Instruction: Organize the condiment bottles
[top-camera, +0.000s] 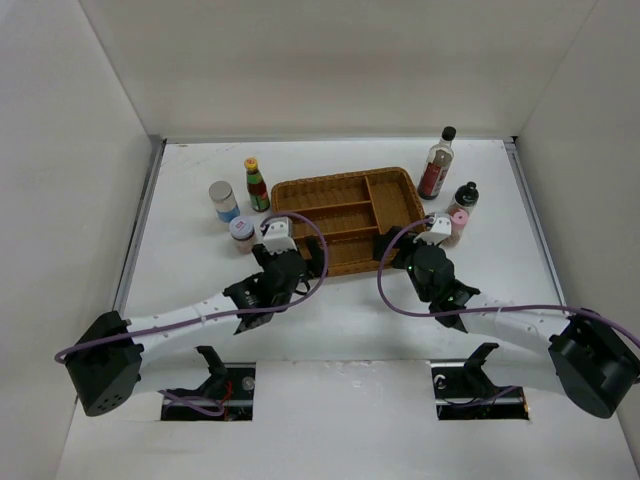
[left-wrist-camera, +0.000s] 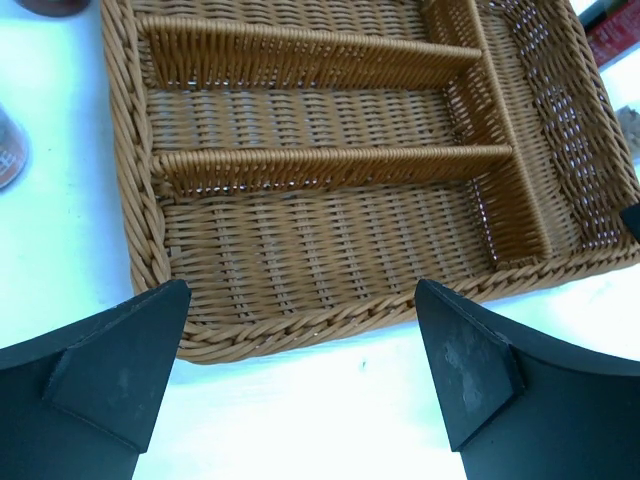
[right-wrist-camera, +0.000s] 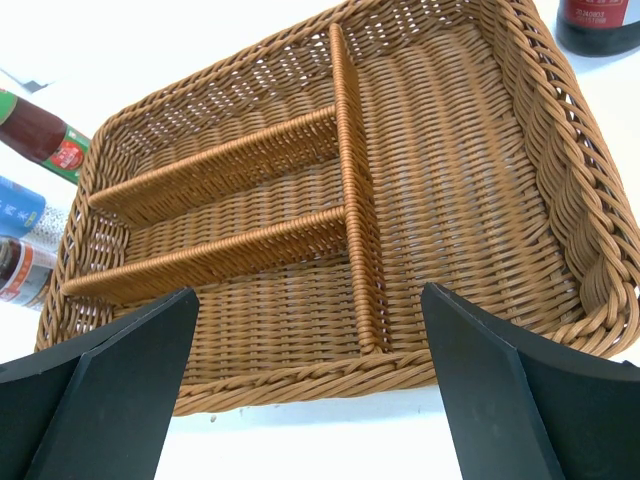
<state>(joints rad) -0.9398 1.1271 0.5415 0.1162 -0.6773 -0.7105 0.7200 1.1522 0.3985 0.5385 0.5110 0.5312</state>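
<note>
The condiment bottles stand on either side of an empty wicker tray. Left of it are a red sauce bottle, a blue-label jar and a small pale-lidded jar. Right of it are a tall dark bottle, a black-capped shaker and a pink-lidded shaker. My left gripper is open at the tray's near left edge, holding nothing. Open and also holding nothing, my right gripper is at the near right edge.
The tray has three long slots and one cross compartment. White walls enclose the table on three sides. The right wrist view shows the red sauce bottle and blue-label jar beyond the tray, and the dark bottle.
</note>
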